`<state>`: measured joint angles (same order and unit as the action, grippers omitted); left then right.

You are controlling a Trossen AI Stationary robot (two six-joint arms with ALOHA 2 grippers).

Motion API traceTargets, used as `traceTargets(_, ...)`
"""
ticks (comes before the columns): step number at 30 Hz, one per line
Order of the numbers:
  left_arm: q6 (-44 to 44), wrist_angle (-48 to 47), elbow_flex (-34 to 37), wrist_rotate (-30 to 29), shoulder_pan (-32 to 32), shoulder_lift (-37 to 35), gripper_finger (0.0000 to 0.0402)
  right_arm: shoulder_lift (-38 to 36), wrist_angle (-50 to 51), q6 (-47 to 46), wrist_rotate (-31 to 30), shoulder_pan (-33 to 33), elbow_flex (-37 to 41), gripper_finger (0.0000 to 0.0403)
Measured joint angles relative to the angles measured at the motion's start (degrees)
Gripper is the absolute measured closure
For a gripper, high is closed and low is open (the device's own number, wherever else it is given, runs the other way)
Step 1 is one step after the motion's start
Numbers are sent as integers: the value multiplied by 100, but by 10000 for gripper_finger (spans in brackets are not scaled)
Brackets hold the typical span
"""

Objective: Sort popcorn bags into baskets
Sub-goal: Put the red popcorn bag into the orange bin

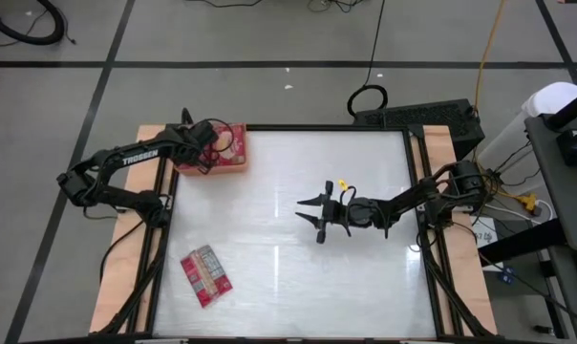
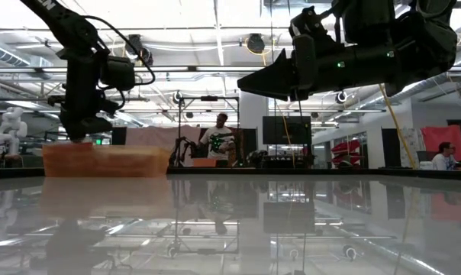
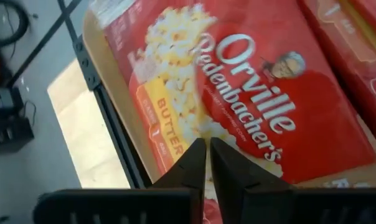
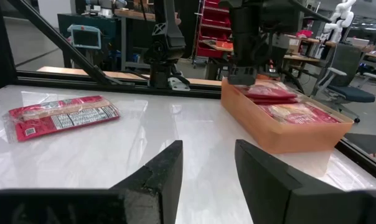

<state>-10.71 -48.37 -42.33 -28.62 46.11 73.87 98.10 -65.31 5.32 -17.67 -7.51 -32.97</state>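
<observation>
I have the left gripper over the shallow orange rectangular basket at the upper left of the high view. Its fingers are pressed nearly together on a flat red butter-popcorn bag lying inside, still pinched between them. I judge the drop is still to be made, so the step is to open the jaws and let the bag go before swinging toward the next packet.

That one, a red packet with a pale label panel, lies flat at the lower left of the high view, well apart from the basket. I'd come down square on a short edge.

The right gripper hovers mid-table, jaws partly open and empty.

From the low view the basket's wall hides its contents. How many bags are stacked inside I cannot count, and the left wrist view cuts off the neighbouring packets.
</observation>
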Motion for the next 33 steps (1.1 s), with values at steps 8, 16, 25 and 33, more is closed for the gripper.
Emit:
traceTargets(8, -313, 113, 0, -4, -128, -167, 397, 0, 2, 4, 0, 2, 0, 261)
traceTargets(16, -725, -777, -364, 1595, -791, -1032, 373, 0, 45, -9, 0, 2, 0, 261)
traceTargets(25, -1582, -862, 109, 3408, -3246, -2110, 369, 0, 91, -115, 0, -11, 0, 261)
traceTargets(33, -3687, -792, 696, 3460, -5818, -2122, 305, 0, 97, -683, 2, -298, 0, 261)
